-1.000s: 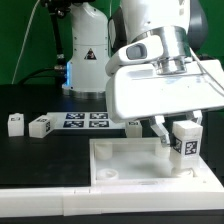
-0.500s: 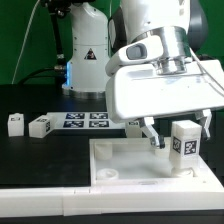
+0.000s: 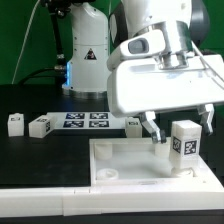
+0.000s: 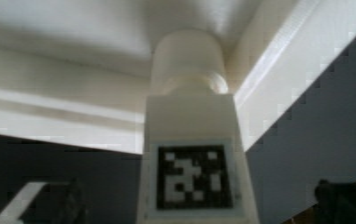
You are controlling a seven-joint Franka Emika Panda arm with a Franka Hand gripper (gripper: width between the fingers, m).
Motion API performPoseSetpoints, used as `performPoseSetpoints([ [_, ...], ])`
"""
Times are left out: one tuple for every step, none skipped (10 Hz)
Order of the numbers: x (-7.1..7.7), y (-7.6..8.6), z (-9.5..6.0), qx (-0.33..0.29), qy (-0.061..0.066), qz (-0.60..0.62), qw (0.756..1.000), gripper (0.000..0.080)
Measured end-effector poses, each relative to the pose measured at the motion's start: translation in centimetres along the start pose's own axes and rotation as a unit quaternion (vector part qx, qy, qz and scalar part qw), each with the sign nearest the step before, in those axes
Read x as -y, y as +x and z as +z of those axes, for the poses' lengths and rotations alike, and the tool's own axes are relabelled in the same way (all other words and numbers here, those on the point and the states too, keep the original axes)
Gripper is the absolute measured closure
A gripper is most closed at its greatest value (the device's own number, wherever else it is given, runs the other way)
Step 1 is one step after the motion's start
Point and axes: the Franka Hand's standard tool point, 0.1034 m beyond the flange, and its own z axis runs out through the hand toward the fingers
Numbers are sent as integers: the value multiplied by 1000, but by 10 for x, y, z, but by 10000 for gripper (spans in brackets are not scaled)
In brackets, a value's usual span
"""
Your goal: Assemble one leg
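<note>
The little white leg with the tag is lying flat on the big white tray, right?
Not quite. The leg is on the tray, but it stands upright near a corner and is not lying flat. The exterior view shows it.

Leg (image 3: 184,140) smooth matt white plastic; tray (image 3: 120,160) likewise.

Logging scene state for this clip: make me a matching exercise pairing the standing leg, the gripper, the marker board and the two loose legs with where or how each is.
Things:
1. standing leg
2. gripper
3. marker board
4. two loose legs

Places or states:
A. flat on the table, beyond the tray
B. open, above the tray
C. upright on the tray, at the exterior view's right
D. on the table at the exterior view's left

Pairs: 1-C, 2-B, 3-A, 4-D.
</note>
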Motion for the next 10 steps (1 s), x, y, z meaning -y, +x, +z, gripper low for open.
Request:
performPoseSetpoints([
  [2, -4, 2, 19, 5, -1, 1000, 151],
  [3, -4, 3, 28, 7, -1, 1000, 151],
  [10, -11, 4, 89, 20, 0, 996, 151],
  [12, -7, 2, 139, 30, -1, 990, 151],
  [7, -6, 1, 174, 31, 7, 984, 151],
  [3, -8, -3, 240, 30, 13, 970, 151],
  [-2, -5, -7, 282, 28, 11, 959, 151],
  [-6, 5, -7, 276, 24, 14, 961, 151],
  [-8, 11, -9, 261, 20, 18, 965, 151],
  [-5, 13, -9, 259, 17, 29, 965, 151],
])
